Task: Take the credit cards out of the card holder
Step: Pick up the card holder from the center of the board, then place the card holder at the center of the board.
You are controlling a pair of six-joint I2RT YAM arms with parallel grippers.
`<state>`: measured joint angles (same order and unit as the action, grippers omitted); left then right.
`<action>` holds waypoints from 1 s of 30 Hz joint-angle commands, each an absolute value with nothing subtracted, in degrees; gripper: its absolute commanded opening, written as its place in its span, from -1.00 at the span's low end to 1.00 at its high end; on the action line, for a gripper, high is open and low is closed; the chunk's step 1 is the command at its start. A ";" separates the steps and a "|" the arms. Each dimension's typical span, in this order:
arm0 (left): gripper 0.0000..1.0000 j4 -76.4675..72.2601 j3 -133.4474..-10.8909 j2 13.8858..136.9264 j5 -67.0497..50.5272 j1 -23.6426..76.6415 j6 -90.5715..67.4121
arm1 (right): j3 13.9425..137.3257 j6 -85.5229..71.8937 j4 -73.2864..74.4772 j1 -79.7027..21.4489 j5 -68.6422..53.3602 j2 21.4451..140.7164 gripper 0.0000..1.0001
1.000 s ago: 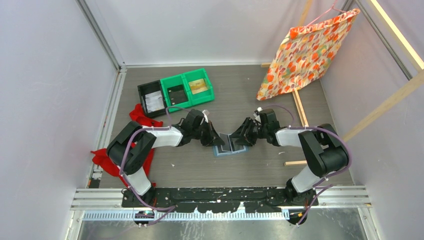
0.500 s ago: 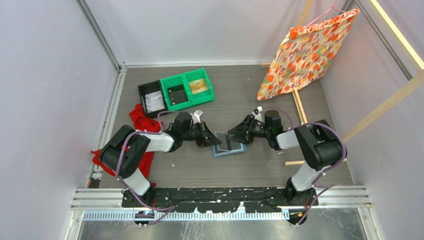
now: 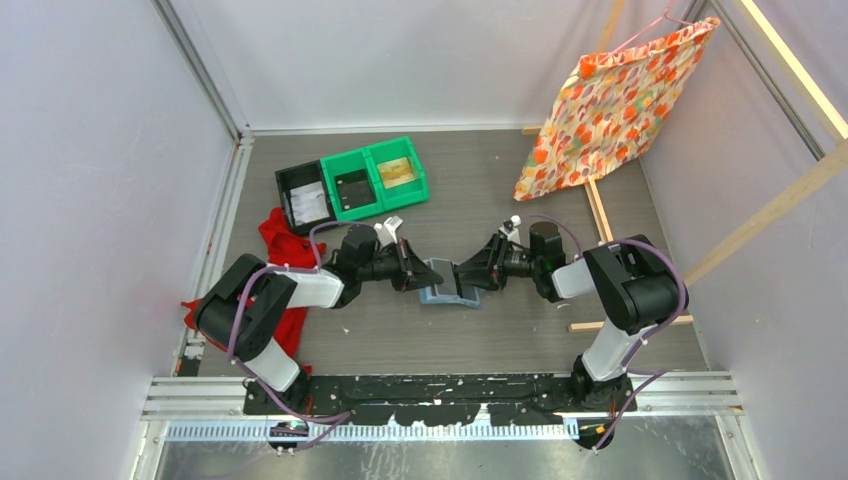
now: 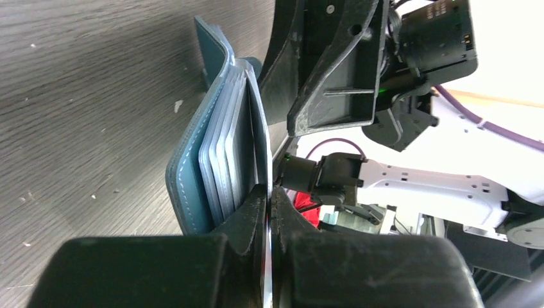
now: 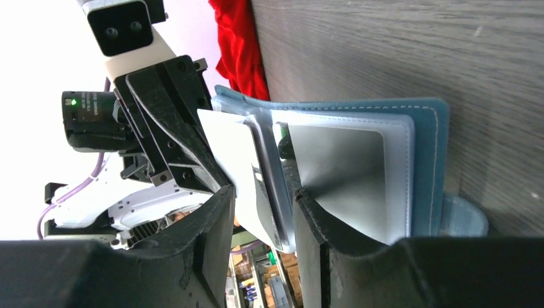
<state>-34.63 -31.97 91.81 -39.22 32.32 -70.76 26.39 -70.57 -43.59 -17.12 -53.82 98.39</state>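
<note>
While no readable writing shows anywhere, the light-blue card holder [image 3: 449, 291] sits at the table's centre, its card pockets fanned open. At its 9 o'clock, the left gripper [image 4: 269, 200] is clenched on a thin leaf of the holder. At its 3 o'clock, the right gripper [image 5: 260, 196] straddles a pale grey credit card [image 5: 240, 160], fingers apart. Toward 11 o'clock, green bins [image 3: 378, 156] hold a dark card and a gold item.
</note>
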 commanded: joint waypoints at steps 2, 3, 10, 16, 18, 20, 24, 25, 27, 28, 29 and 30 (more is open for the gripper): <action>-0.99 -50.60 -31.69 92.20 -42.37 31.52 -75.86 | 25.35 -73.61 -51.85 -17.07 -57.81 98.17 -0.15; -0.99 -51.69 -31.58 92.65 -42.56 31.47 -76.46 | 25.13 -74.58 -53.49 -17.11 -58.03 98.67 -0.18; -0.99 -54.74 -31.38 93.87 -43.15 31.31 -77.96 | 24.08 -91.02 -80.56 -17.07 -60.11 106.81 -0.35; -0.99 -55.11 -31.06 93.80 -43.34 31.20 -77.97 | 24.50 -92.03 -82.00 -17.13 -60.28 107.64 -0.59; -0.99 -55.24 -31.01 93.98 -43.50 31.20 -77.96 | 24.84 -92.18 -82.01 -17.14 -60.82 106.57 -0.59; -0.99 -55.88 -30.86 94.38 -43.64 31.20 -78.17 | 25.15 -92.67 -82.00 -17.15 -60.99 105.99 -0.56; -0.99 -57.82 -30.98 95.58 -44.56 31.20 -79.14 | 26.25 -93.00 -82.00 -17.89 -60.99 105.73 -0.58; -0.99 -58.20 -31.20 95.95 -44.93 31.20 -79.44 | 26.56 -93.10 -82.00 -18.21 -61.00 105.72 -0.60; -0.99 -58.86 -31.24 96.42 -45.17 31.20 -79.75 | 27.09 -93.24 -82.00 -18.60 -60.84 105.57 -0.70; -0.99 -59.10 -31.21 96.50 -45.18 31.20 -79.87 | 27.27 -93.35 -82.00 -18.63 -60.66 105.54 -0.80; -0.99 -59.27 -31.06 96.50 -45.18 31.20 -79.89 | 27.35 -93.36 -82.00 -18.58 -60.54 105.52 -0.95; -0.99 -59.32 -30.97 96.38 -45.03 31.20 -79.90 | 27.39 -93.43 -82.00 -18.61 -60.33 105.55 -0.98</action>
